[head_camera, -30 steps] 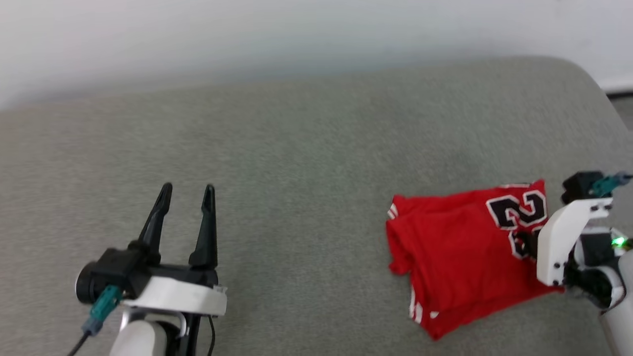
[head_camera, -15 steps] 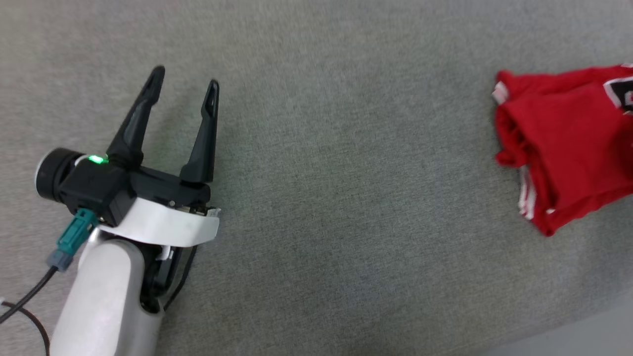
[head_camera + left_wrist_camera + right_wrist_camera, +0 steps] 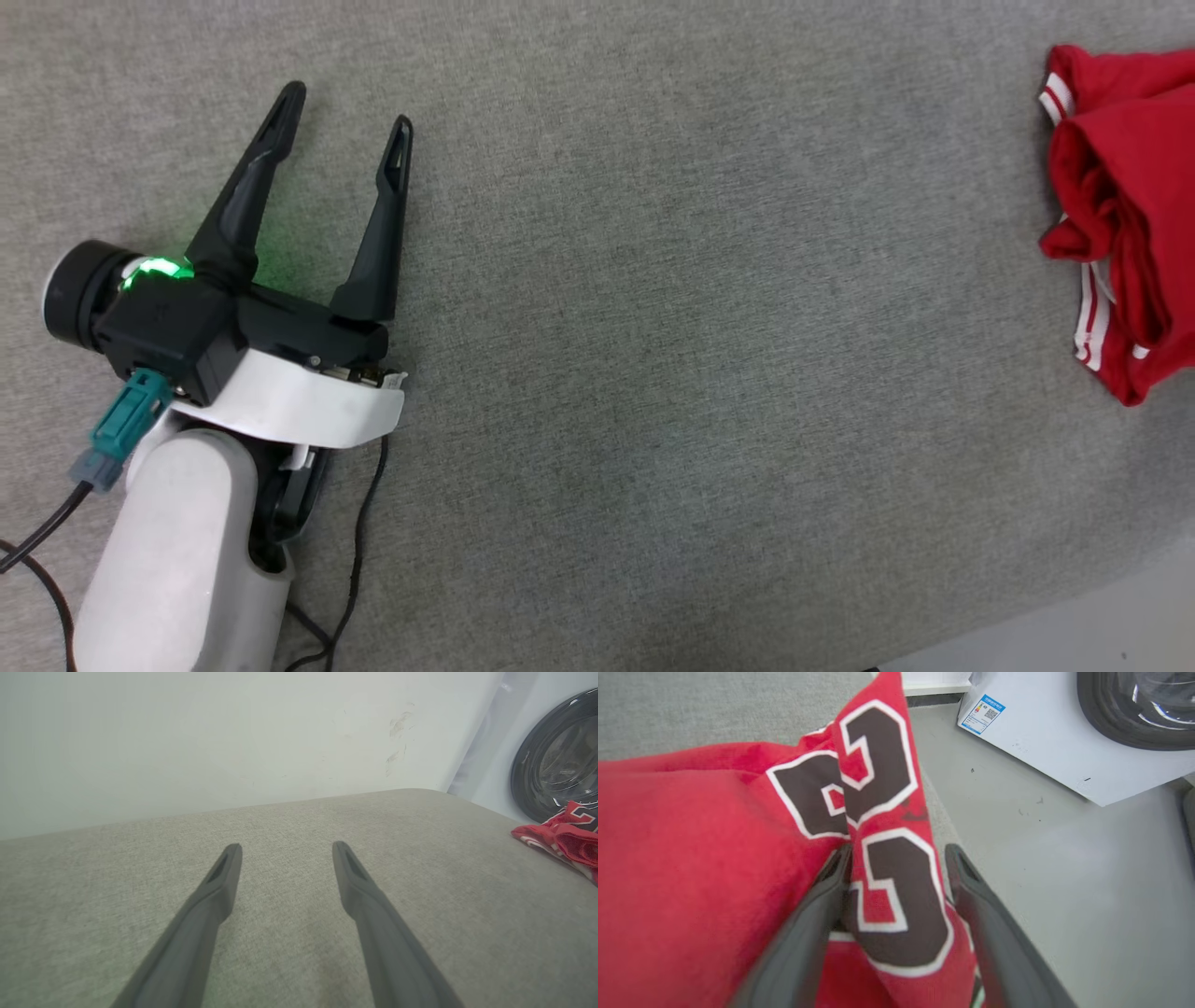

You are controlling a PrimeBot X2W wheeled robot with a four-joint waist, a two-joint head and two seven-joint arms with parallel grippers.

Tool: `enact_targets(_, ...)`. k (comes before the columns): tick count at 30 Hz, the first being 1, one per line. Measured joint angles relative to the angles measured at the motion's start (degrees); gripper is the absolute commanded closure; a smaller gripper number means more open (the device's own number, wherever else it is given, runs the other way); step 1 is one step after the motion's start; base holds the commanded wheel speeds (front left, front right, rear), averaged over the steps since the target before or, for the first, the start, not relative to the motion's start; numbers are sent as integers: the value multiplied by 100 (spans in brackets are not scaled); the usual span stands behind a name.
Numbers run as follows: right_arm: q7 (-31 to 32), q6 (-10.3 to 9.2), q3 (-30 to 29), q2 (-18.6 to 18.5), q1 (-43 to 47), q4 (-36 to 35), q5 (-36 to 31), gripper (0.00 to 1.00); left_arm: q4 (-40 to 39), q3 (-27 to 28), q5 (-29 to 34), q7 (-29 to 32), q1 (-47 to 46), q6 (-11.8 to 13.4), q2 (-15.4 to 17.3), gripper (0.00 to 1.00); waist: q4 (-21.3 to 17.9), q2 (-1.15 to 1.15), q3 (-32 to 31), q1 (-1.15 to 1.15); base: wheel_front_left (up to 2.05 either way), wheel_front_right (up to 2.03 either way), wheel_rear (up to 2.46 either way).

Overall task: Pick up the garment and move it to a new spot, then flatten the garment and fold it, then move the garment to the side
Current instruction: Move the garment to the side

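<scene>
The garment (image 3: 1120, 187), a bright red jersey with white-striped trim, lies folded and bunched at the right edge of the head view. In the right wrist view the garment (image 3: 691, 858) is close up, and a raised fold with black, white-outlined numerals stands between my right gripper's (image 3: 899, 849) spread fingers, leaning on the left one. That gripper is open. Far to the left, my left gripper (image 3: 346, 105) rests open over the grey surface with nothing between its fingers. The left wrist view has the left gripper (image 3: 286, 845) in front and the garment (image 3: 560, 835) at far right.
The grey fabric-covered surface (image 3: 653, 373) ends at a front edge (image 3: 1027, 616) at lower right. A white washing machine (image 3: 1041, 742) with a dark round door (image 3: 556, 756) stands on the grey floor (image 3: 1064, 882) beyond the garment. A white wall (image 3: 187, 742) backs the surface.
The head camera has swung down, and my right gripper has moved the garment to the right, so it now sits at the picture's right edge. The left gripper stays open but has moved lower and turned.
</scene>
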Motion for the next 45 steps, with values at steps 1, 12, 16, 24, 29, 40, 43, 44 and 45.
enact_targets(1, -79, 0, -102, 35, -16, 80, -110, 0, 42, 0, -4, -18, 9, 3, -1, 0, -3, 0, -37, 0, 0, 0, 0)
enact_targets(12, -756, 1, -324, 267, 492, -269, -798, 0, 670, 32, -230, -414, 593, 209, -278, 0, 2, 0, -1001, 0, 0, 0, 0)
enact_targets(16, -834, 1, -183, 421, 1118, -813, -670, 0, 907, 97, -339, -514, 989, 332, -415, 0, 49, 0, -1526, -1, 0, 0, 0)
enact_targets(24, -666, 1, -12, 1102, 2728, -2279, -341, 0, 1262, 188, -532, -604, 1714, 530, -670, 0, 268, 0, -2556, -1, 0, 0, 0)
enact_targets(29, -588, 1, 208, 1484, 3461, -2952, -199, 0, 1454, 204, -578, -635, 1908, 570, -745, 0, 563, 0, -2990, -2, 0, 0, 0)
enact_targets(40, -821, 1, 1053, 1914, 4021, -3595, -172, 0, 1864, 421, -650, -659, 2159, 650, -730, 0, 1246, 0, -3618, -2, 0, 0, 0)
enact_targets(43, -918, 1, 1217, 1981, 4283, -3875, -122, 0, 1931, 522, -642, -661, 2309, 706, -683, 0, 1385, 0, -3837, -2, 0, 0, 0)
enact_targets(44, -927, 1, 1226, 1981, 4347, -3945, -118, 0, 1937, 530, -630, -661, 2355, 711, -676, 0, 1409, 0, -3885, -2, 0, 0, 0)
enact_targets(45, -935, 1, 1239, 1982, 4423, -4022, -104, 0, 1935, 530, -616, -661, 2395, 712, -676, 0, 1427, 0, -3929, -2, 0, 0, 0)
